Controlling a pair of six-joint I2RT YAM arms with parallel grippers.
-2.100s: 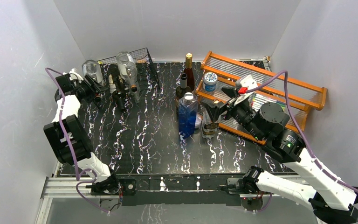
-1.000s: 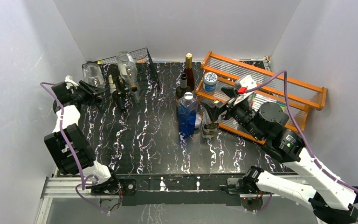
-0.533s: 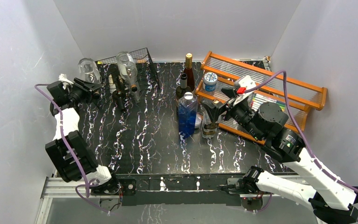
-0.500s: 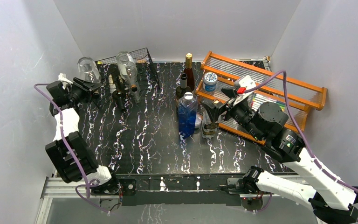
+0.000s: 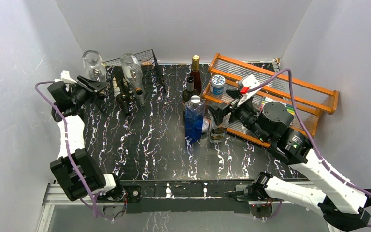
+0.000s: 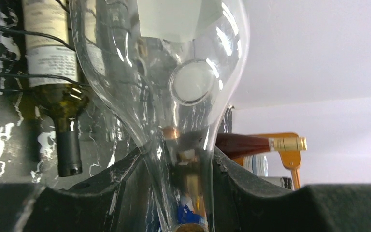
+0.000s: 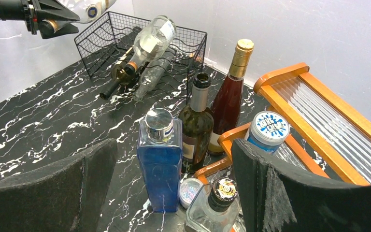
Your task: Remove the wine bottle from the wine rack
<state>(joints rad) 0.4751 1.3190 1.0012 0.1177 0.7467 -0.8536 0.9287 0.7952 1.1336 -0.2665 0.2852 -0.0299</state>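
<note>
The black wire wine rack (image 5: 147, 59) stands at the back left and also shows in the right wrist view (image 7: 101, 34). My left gripper (image 5: 91, 85) is shut on the neck of a clear glass wine bottle (image 5: 92, 63). It holds the bottle base-up, left of the rack and clear of it. In the left wrist view the bottle (image 6: 174, 72) fills the frame, its neck pinched between my fingers (image 6: 121, 193). A second clear bottle (image 5: 131, 67) and a dark bottle (image 5: 121, 94) still lie in the rack. My right gripper (image 5: 221, 109) is open and empty above the middle bottles.
A blue square bottle (image 5: 193, 118), a dark open bottle (image 5: 190, 89), a red-brown bottle (image 5: 195, 72) and a small clear bottle (image 7: 212, 208) stand mid-table. An orange wooden shelf (image 5: 290, 92) with a blue-lidded jar (image 5: 217, 83) is at the right. Grey walls close in all round.
My left gripper has pulled the clear bottle up out of the rack, swinging its base upward. My right arm has barely moved.
</note>
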